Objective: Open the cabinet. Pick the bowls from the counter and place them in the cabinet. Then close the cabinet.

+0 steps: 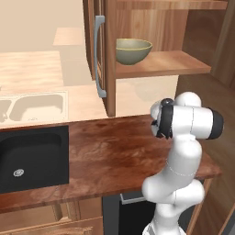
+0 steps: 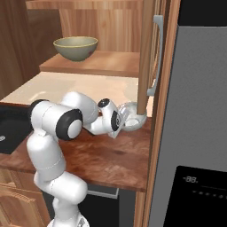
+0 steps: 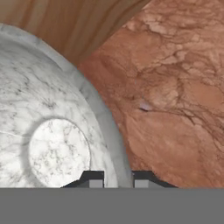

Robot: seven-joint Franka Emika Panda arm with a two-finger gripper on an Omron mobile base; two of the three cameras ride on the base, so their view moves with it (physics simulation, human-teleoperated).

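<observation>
The cabinet (image 1: 160, 64) stands open, both doors swung out. On its wooden shelf (image 2: 102, 62) sits the olive-yellow bowl (image 1: 132, 50) (image 2: 75, 48). The white-grey marbled bowl (image 2: 133, 124) (image 3: 52, 131) is held tilted above the dark reddish counter (image 1: 105, 151) (image 2: 102, 155) at its far right, partly under the right cabinet door (image 2: 148, 53). My gripper (image 2: 124, 119) (image 3: 118, 179) reaches low to it and is shut on the bowl's near rim, one fingertip inside the rim and one outside.
A black sink (image 1: 32, 158) is set into the counter at the left. Beyond it lies a paler counter with a beige sink (image 1: 32, 105). A tall grey fridge (image 2: 199, 111) walls off the right side, close to the open door's handle (image 2: 156, 57).
</observation>
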